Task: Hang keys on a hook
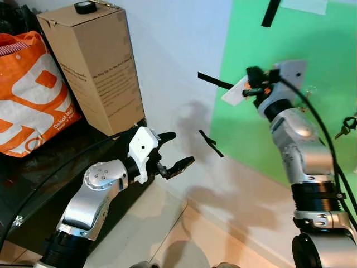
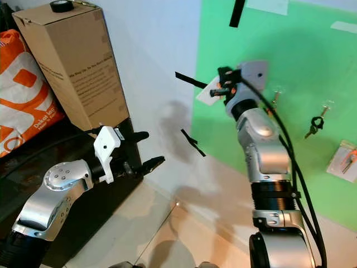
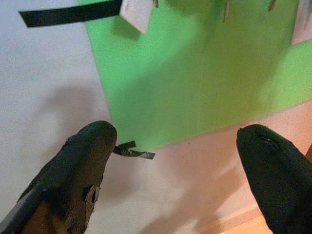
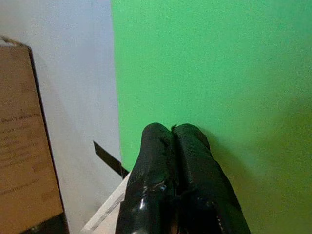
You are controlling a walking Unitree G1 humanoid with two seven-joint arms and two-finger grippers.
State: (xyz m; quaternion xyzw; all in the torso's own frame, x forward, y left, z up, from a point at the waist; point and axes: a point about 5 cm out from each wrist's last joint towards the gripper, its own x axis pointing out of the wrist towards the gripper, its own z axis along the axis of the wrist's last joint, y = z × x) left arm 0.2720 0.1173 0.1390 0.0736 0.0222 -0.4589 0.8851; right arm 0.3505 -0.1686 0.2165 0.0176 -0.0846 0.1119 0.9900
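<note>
A bunch of dark keys [image 2: 315, 125] hangs from a small clear hook [image 2: 327, 105] on the green sheet [image 2: 290, 50] taped to the wall. A second clear hook [image 2: 277, 91] sits just right of my raised right arm. My right gripper [image 2: 225, 81] is held high against the sheet's left edge, beside a white card [image 2: 207, 92]. In the right wrist view its fingers [image 4: 170, 180] are pressed shut with nothing visible between them. My left gripper [image 1: 176, 151] is lower, away from the wall, open and empty.
A tall cardboard box [image 1: 92, 61] with a roll of black tape [image 1: 85, 7] on top and an orange bag [image 1: 28, 95] stand on a dark low shelf [image 1: 33, 178] at the left. A white card with a small orange-handled item [image 2: 347, 159] hangs at the right.
</note>
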